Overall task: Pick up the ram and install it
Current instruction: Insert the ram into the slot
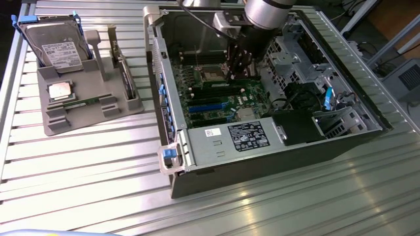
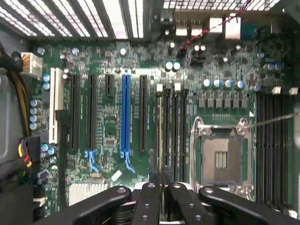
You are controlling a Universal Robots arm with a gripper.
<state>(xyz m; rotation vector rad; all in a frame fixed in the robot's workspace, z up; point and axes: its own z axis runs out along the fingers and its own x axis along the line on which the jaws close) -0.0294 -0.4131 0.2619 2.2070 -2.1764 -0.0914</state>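
Table: ribbed metal top (image 1: 85, 162), with the open computer case (image 1: 262, 162) laid on it.
Tray: grey holder (image 1: 85, 98), holding a hard drive (image 1: 56, 44), a CPU chip (image 1: 60, 91) and a spare stick (image 1: 82, 104).
Gripper (image 2: 161, 187): closed on the ram (image 2: 161, 136).
Ram: seen edge-on, standing over the motherboard's (image 2: 112, 122) memory slots (image 2: 173, 122), long side along them.
Hidden: whether it is seated cannot be told.
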